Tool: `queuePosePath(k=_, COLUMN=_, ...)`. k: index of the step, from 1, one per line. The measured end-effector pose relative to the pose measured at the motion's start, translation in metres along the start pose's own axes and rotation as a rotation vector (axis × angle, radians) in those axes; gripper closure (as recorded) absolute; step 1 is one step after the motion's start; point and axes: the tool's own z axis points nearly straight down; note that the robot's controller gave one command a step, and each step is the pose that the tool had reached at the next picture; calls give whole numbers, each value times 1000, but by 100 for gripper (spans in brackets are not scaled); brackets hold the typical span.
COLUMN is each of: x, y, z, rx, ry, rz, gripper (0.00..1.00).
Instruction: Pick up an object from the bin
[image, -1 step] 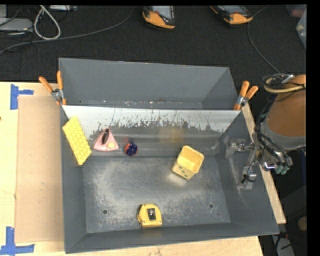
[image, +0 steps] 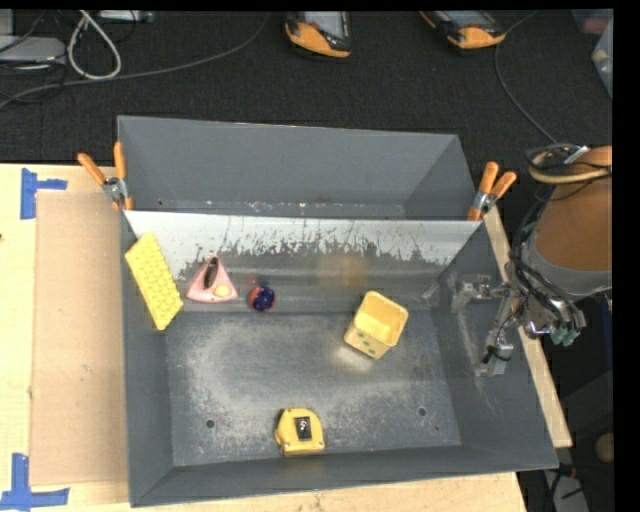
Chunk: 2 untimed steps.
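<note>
Since the tool (image: 493, 350) is hanging at the bin's (image: 300, 180) right wall, its spread impossible to tell, the yellow box (image: 376, 324) nearby is lying untouched.

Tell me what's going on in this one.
A robot arm reaches into a grey bin from the right. Its claw is at the bin's right wall, apart from all the things. The nearest is a yellow cup mid-bin. A tape measure lies at the front, and a pink triangle, a small ball and a yellow plate lie on the left.
</note>
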Motion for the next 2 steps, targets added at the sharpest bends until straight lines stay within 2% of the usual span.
queuePosePath(k=1, x=-32, y=37, z=59, rx=0, ry=-2, rz=-151, gripper=0)
queuePosePath(k=2, x=-61, y=75, z=77, rx=0, ry=-3, rz=6, gripper=0)
